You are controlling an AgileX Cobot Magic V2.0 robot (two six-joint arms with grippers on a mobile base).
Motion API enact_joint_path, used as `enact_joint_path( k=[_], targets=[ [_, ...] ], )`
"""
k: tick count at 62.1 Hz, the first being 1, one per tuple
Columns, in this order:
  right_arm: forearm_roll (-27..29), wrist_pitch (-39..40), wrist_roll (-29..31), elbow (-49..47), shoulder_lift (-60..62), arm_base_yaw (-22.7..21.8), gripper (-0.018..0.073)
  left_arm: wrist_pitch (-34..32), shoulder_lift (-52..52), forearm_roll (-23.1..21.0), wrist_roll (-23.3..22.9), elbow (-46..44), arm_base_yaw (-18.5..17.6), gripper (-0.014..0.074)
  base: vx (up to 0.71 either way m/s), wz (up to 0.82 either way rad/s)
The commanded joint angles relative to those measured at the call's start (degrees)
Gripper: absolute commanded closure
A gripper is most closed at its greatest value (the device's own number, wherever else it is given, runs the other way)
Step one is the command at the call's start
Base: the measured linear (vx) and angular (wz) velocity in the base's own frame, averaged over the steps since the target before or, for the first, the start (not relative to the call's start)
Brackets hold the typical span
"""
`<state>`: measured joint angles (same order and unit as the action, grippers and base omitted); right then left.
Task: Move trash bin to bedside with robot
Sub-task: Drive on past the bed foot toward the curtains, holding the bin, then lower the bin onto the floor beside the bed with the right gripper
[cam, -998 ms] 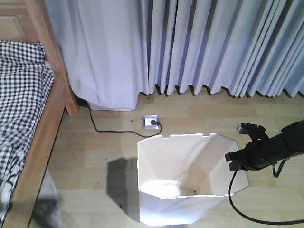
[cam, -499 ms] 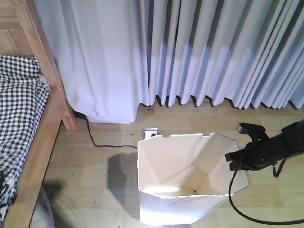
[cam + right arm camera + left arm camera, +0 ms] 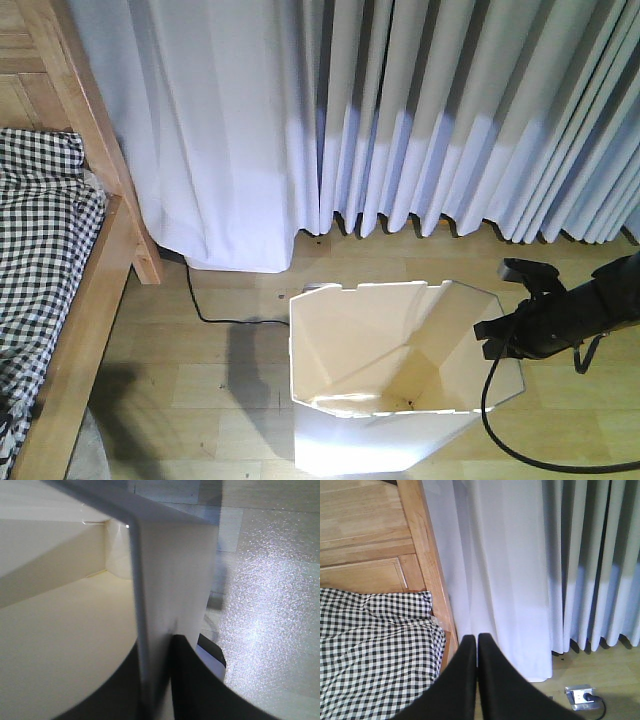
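Just above the pale wood floor [image 3: 190, 395], in front of the long white curtains [image 3: 420, 110], the trash bin [image 3: 350, 345] is being held upright with its cream inside open to the room. It is to the right of the bed [image 3: 95, 290], near it but apart, and a strip of bare floor is showing between the bin's left side and the wooden frame. The black-and-white checkered bedding [image 3: 40, 230] is lying rumpled on top of the bed.

The right hand [image 3: 492, 338] is reaching in from the right and is pinching the bin's right-hand rim. From its own wrist view, the white wall is running up between the two black fingers [image 3: 200, 685], one sitting inside the bin and the other outside against the floor. A black cable [image 3: 484, 405] is hanging in a loop beneath this arm, beside the bin's right face.

The left hand [image 3: 477, 639] is showing only in its wrist view. Its two fingers are pressing together with nothing between them, pointing toward the bed's corner post and the curtains.

A black cord [image 3: 215, 320] is trailing across the floor from beside the bedpost toward the bin's back left corner. A floor socket [image 3: 581, 696] is holding a black plug; from the front it is probably the small pale edge peeking out behind the bin's rear rim.
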<state>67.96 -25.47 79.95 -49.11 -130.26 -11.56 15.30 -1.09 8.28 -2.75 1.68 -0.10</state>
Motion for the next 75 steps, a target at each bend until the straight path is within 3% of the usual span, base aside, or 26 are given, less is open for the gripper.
enact_joint_path(
  k=[1, 48, 61, 75],
  targets=[
    [2.6, -10.0, -0.5, -0.8, 4.1, -0.2, 0.0565, -4.2, -0.6, -0.2, -0.5, 1.7, -0.4, 0.0602, 0.02, 0.00],
    [2.8, -10.0, -0.5, -0.8, 4.1, -0.2, 0.0565, -4.2, -0.6, -0.2, -0.5, 1.7, -0.4, 0.0602, 0.00, 0.00],
    [11.9, -7.7, 0.0, -1.6, 3.9, -0.2, 0.0565, -4.2, -0.6, -0.2, -0.5, 1.7, -0.4, 0.0602, 0.00, 0.00],
    [11.2, -6.2, -0.4, -9.1, 1.3, -0.2, 0.0565, -4.2, -0.6, -0.2, -0.5, 1.7, -0.4, 0.0602, 0.00, 0.00]
  ],
)
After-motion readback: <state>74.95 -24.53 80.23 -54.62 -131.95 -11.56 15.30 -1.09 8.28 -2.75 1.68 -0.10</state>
